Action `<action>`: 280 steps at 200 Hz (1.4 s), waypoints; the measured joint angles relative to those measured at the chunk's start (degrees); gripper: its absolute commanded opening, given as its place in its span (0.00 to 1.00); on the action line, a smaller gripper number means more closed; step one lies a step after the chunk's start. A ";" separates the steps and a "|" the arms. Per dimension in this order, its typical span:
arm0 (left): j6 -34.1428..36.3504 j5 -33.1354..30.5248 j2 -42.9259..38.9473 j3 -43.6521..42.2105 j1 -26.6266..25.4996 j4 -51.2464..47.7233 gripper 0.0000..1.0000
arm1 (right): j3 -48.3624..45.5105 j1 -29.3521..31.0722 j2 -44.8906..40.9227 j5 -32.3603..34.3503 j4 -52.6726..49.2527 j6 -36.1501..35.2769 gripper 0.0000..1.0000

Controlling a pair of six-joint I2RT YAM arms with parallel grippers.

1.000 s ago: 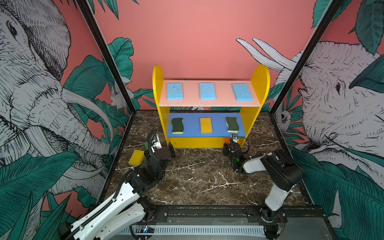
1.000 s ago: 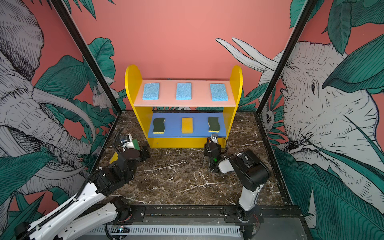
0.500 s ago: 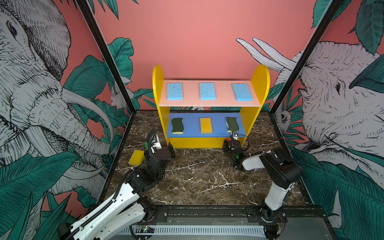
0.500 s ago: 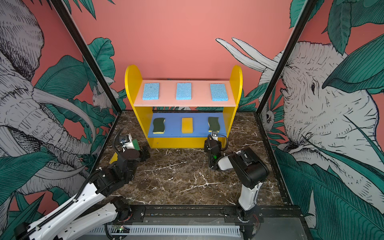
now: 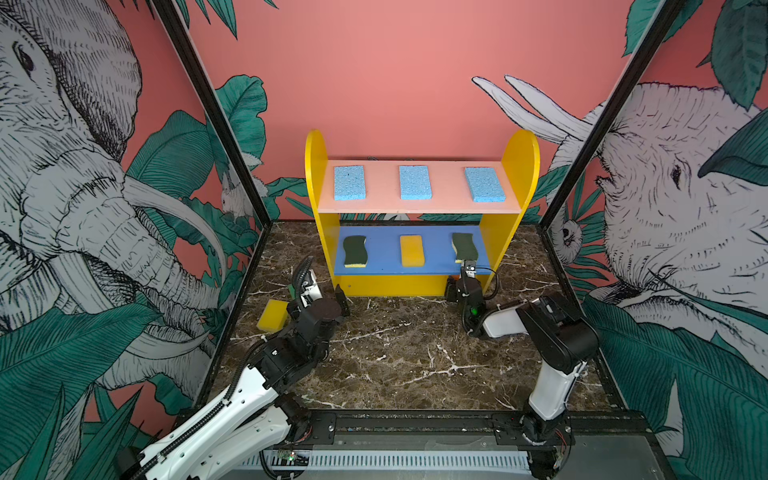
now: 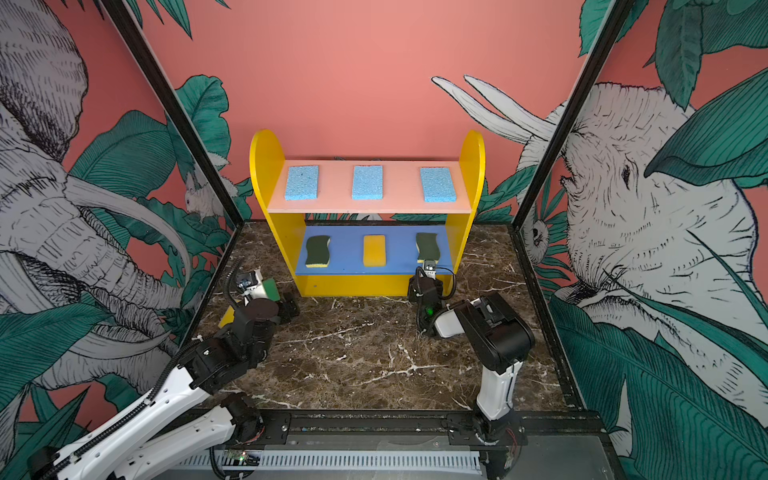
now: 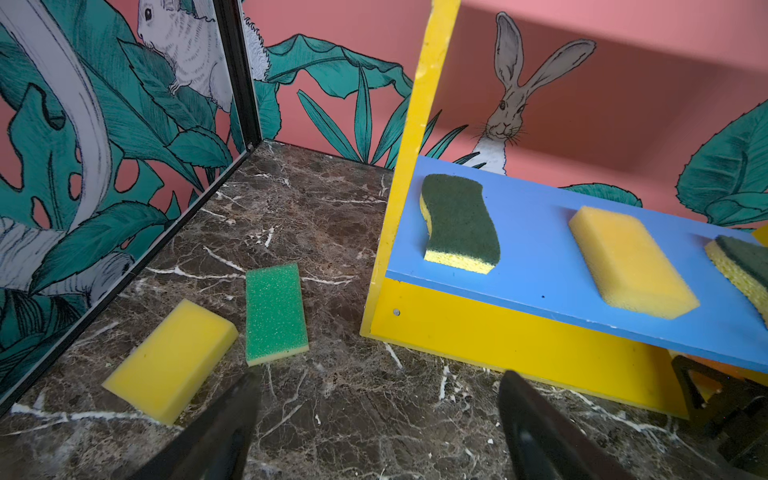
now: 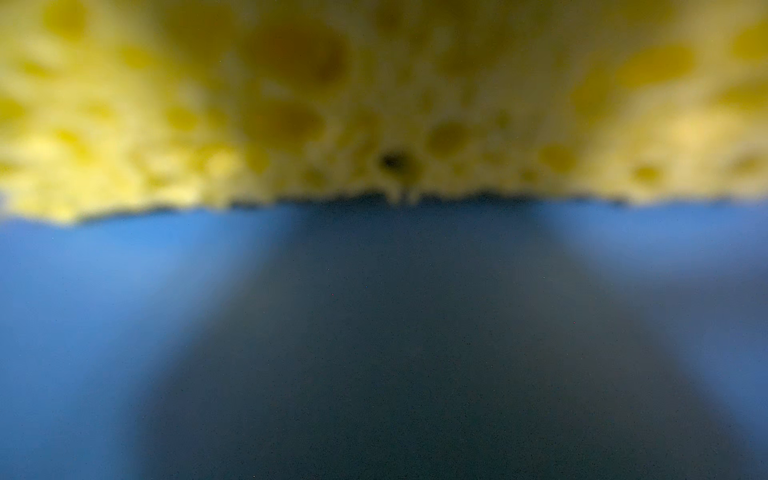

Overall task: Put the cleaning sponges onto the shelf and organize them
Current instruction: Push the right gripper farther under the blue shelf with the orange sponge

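Sponges, top tier: three light-blue sponges (image 5: pixel 349 183) (image 5: pixel 414 182) (image 5: pixel 484 184) lay flat in a spaced row on the pink top board (image 5: pixel 382 189).
Sponges, middle tier: a wavy green-on-yellow sponge (image 5: pixel 355 251), a yellow sponge (image 5: pixel 412 250) and a second wavy sponge (image 5: pixel 465 245) sat apart on the blue middle board (image 5: pixel 384 259).
Sponges off the shelf: a yellow sponge on the desk (image 7: pixel 170 359) and a bright green sponge (image 7: pixel 274 313) lay close together beside the left end of the shelf (image 5: pixel 515 232).
Right pincer (image 5: pixel 468 266): at the front edge of the blue board, right against the near end of the second wavy sponge. Its wrist view was a blur of yellow foam over blue board, so I could not tell how its jaws stood.
Left pincer (image 7: pixel 378 378): spread wide and empty, low over the desk (image 5: pixel 395 353), between the two loose sponges and the shelf's front corner.
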 measured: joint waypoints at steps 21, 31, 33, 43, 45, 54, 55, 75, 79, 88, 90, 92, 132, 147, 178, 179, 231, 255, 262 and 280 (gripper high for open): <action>-0.33 -0.04 -0.22 -0.04 0.00 -0.11 0.91 | -0.07 0.00 -0.02 -0.04 -0.02 0.02 0.67; -0.50 -0.02 -0.31 -0.07 0.00 -0.20 0.91 | -0.13 0.00 -0.02 -0.04 0.00 0.02 0.67; -0.52 -0.02 -0.31 -0.07 0.00 -0.22 0.91 | -0.17 0.00 -0.02 -0.04 0.04 0.02 0.67; -0.61 -0.02 -0.39 -0.07 0.00 -0.26 0.91 | -0.24 0.00 -0.02 -0.04 0.17 0.04 0.67; -0.66 -0.02 -0.42 -0.07 0.00 -0.28 0.91 | -0.26 0.00 -0.02 -0.04 0.20 0.04 0.67; -0.83 -0.02 -0.50 -0.07 0.00 -0.46 0.91 | -0.42 0.00 -0.02 -0.04 0.39 0.07 0.67; -0.85 -0.02 -0.50 -0.07 0.00 -0.46 0.91 | -0.42 0.00 -0.02 -0.04 0.39 0.07 0.67; -1.18 -0.02 -0.55 -0.07 0.00 -0.76 0.91 | -0.90 0.00 -0.13 -0.04 0.96 0.17 0.66; -1.22 -0.02 -0.55 -0.07 0.00 -0.79 0.91 | -1.09 0.00 -0.22 -0.04 1.14 0.20 0.67; -1.33 -0.02 -0.55 -0.07 0.00 -0.83 0.91 | -1.53 0.00 -0.35 -0.04 1.53 0.26 0.66; -1.38 -0.02 -0.57 -0.07 0.00 -0.85 0.91 | -1.64 0.00 -0.37 -0.07 1.66 0.24 0.66; -1.40 -0.02 -0.57 -0.07 0.00 -0.85 0.91 | -1.77 0.00 -0.44 -0.07 1.81 0.26 0.66; -1.66 0.00 -0.57 -0.07 0.00 -0.87 0.91 | -2.97 0.07 -0.79 -0.04 3.02 0.28 0.66; -1.86 0.00 -0.57 -0.07 0.00 -1.03 0.90 | -2.97 0.26 -0.79 -0.04 2.99 0.28 0.66; -2.40 0.00 -1.01 -0.07 0.00 -1.33 0.90 | -2.99 0.57 -0.79 0.00 2.95 0.44 0.66; -2.45 0.00 -1.07 -0.07 0.00 -1.33 0.90 | -3.02 0.59 -0.79 0.00 2.95 0.44 0.66; -2.97 -0.02 -2.19 -0.20 0.00 -1.70 0.90 | -3.98 1.57 -0.79 0.66 2.40 0.63 0.67; -2.99 -0.02 -2.34 -0.35 0.00 -1.81 0.90 | -3.93 1.57 -0.79 0.70 2.34 0.63 0.67; -2.99 -0.04 -2.40 -0.46 0.00 -1.92 0.90 | -3.93 1.57 -0.76 0.79 2.32 0.63 0.67; -3.13 -0.04 -2.69 -0.76 0.00 -2.47 0.90 | -3.87 1.62 -0.68 0.96 2.32 0.63 0.71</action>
